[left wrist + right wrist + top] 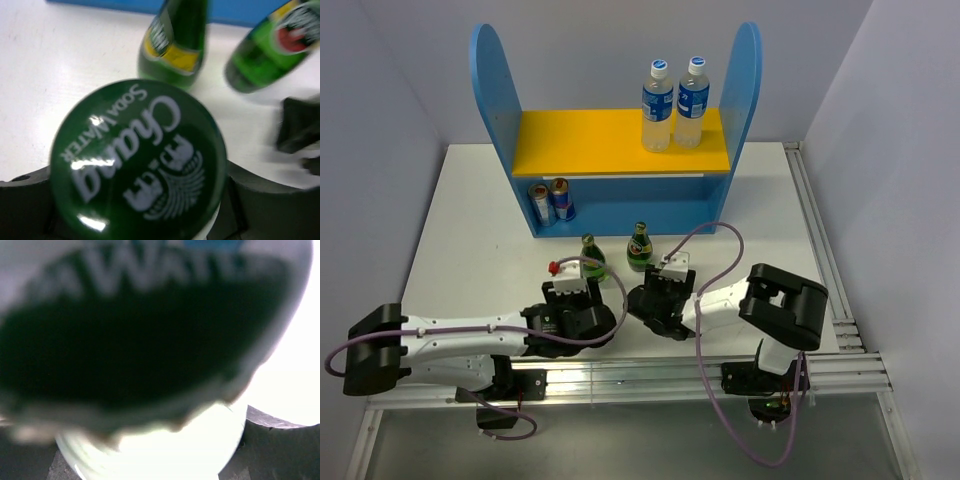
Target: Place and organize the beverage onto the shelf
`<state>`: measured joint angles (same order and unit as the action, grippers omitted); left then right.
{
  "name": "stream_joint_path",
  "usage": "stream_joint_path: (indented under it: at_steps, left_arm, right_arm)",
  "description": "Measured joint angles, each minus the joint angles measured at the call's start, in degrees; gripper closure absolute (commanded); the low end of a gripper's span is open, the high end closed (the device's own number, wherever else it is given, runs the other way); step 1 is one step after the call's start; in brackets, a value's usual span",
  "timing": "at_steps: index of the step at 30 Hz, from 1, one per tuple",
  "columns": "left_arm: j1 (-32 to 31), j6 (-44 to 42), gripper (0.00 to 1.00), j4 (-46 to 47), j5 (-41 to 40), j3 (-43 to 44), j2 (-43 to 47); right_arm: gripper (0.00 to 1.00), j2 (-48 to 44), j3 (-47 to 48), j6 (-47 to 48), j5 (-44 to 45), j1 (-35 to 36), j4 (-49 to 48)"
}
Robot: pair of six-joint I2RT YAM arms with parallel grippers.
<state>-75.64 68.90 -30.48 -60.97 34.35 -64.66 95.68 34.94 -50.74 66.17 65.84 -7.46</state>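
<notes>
Two dark green glass bottles (588, 257) stand upright on the white table (470, 220), just in front of the blue two-tier shelf (492, 90) and not yet on it. Expect them to be rigid, slick, breakable and fairly heavy for their size; take each around the body under the shoulder, not the slim neck. Your left pincer (140, 215) is about three-quarters open, with a dark green round metal cap (137, 160) printed Chang Soda Water wedged between its fingers (260, 200); what lies beneath is hidden. Your right pincer (150, 455) shows some blur against a dark lettered top (140, 335), and its jaws are about three-quarters open.
</notes>
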Motion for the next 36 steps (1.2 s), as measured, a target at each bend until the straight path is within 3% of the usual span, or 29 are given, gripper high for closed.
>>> stream_joint_path:
  at_steps: [5, 12, 18, 23, 36]
  left_arm:
    - [-0.8, -5.5, 1.00, -7.7, 0.3, 12.8, 2.1]
    - [1.7, -24.6, 1.00, -7.6, 0.3, 33.0, 2.4]
    - [15.3, -42.9, 1.00, -1.9, 5.5, 43.8, -1.1]
    - [26.4, -52.6, 1.00, 0.1, 12.0, 53.3, -8.7]
    - [47.0, -58.5, 1.00, 3.7, 27.5, 62.6, -23.5]
  right_arm:
    - [1.00, -1.8, 0.4, -9.4, 1.3, 4.0, 11.7]
    - [1.00, -0.8, 5.0, -24.2, 1.3, 12.9, 29.6]
    - [1.00, 0.9, 7.1, -29.3, 1.7, 15.8, 34.4]
    - [1.00, 0.9, 7.0, -29.7, 1.9, 17.0, 34.7]
    - [1.00, -1.2, 5.0, -30.9, 1.5, 23.1, 34.8]
